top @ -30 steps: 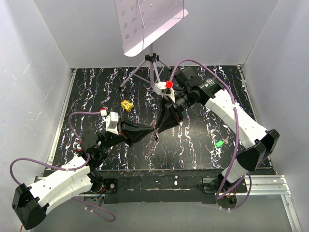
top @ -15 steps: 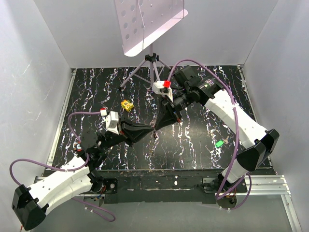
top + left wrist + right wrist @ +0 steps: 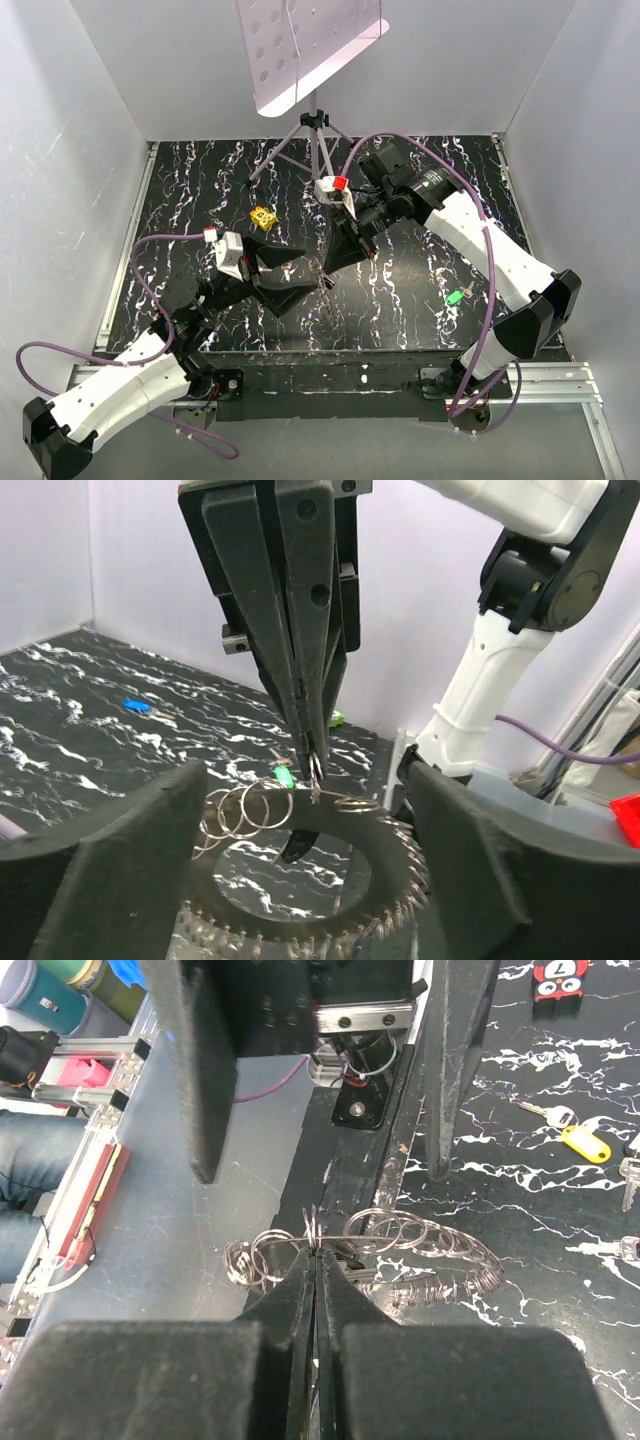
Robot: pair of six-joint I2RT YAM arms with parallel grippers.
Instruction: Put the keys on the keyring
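Observation:
The keyring (image 3: 395, 875), a flat toothed ring carrying several small wire rings, hangs between the two arms. My right gripper (image 3: 318, 1255) is shut on its rim, and in the left wrist view its fingers (image 3: 305, 660) come down onto the rim from above. My left gripper (image 3: 305, 810) is open, its fingers standing wide on either side of the keyring without touching it. A small dark piece (image 3: 298, 845) hangs inside the ring. A green key (image 3: 455, 297), a yellow key (image 3: 580, 1140) and a blue key (image 3: 137, 706) lie on the black marbled table (image 3: 420, 200).
A yellow block (image 3: 263, 217) lies at the back left of the table. A tripod (image 3: 315, 135) holding a white perforated plate stands at the back centre. Two silver keys (image 3: 628, 1172) and a red-black figure (image 3: 560, 975) lie on the table. White walls enclose three sides.
My left gripper has opened and let go of the keyring. The right gripper has closed on the keyring's rim and now holds it alone.

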